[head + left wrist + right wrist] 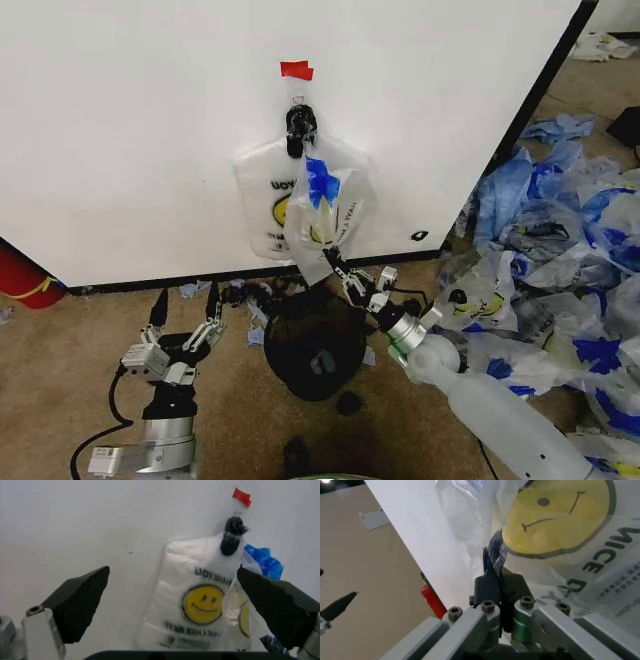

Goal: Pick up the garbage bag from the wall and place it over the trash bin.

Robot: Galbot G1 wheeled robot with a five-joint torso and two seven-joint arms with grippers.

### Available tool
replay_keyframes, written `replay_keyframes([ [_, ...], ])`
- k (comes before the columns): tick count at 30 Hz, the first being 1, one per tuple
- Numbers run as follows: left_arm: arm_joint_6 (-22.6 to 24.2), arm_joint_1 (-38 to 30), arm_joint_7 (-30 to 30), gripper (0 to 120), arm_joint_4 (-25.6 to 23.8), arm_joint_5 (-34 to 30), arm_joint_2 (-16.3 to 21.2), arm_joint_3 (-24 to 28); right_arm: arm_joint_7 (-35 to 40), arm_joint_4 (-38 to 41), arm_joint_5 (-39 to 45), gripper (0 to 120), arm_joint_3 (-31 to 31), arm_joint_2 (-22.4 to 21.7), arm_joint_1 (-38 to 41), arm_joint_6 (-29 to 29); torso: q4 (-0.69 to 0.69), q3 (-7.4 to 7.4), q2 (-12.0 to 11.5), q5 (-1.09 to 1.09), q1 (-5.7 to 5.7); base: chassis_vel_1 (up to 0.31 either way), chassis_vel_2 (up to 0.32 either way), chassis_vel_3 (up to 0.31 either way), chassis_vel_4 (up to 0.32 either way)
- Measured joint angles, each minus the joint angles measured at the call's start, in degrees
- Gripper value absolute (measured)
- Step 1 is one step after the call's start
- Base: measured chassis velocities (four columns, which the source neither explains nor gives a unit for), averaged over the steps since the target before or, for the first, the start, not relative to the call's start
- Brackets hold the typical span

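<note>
Below the black wall hook (300,124), your right gripper (337,264) is pinching the garbage bag's (275,205) bottom edge; tugging risks tearing it. Left gripper (186,322) is waiting open, beside the trash bin (315,352).

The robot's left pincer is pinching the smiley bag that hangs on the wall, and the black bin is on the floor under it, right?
Not quite. It is the right pincer pinching the garbage bag, as the head view shows. The left pincer is open and away from it. The trash bin does sit on the floor below.
</note>
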Motion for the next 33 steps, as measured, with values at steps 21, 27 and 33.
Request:
replay_keyframes([
  [21, 0.05, -0.36, -0.02, 100, 0.07, -0.14, 0.42, 0.41, -5.16, 0.08, -6.69, 0, 1.31, -4.68, -1.47, 1.51, 0.00, 0.00, 0.00, 0.01, 0.00, 0.000, 0.000, 0.000, 0.000],
  [27, 0.05, -0.27, -0.03, 100, 0.04, -0.01, 0.36, 0.52, -5.85, -0.20, -8.28, 0, 1.66, -5.25, -1.94, 2.14, 0.00, 0.00, 0.00, 0.00, 0.00, 0.000, 0.000, 0.000, 0.000],
  [33, 0.04, -0.09, -0.03, 100, -0.06, 0.19, 0.28, 0.74, -6.41, -0.49, -9.22, 0, 1.79, -5.49, -2.19, 2.61, 0.00, 0.00, 0.00, 0.00, 0.00, 0.000, 0.000, 0.000, 0.000],
])
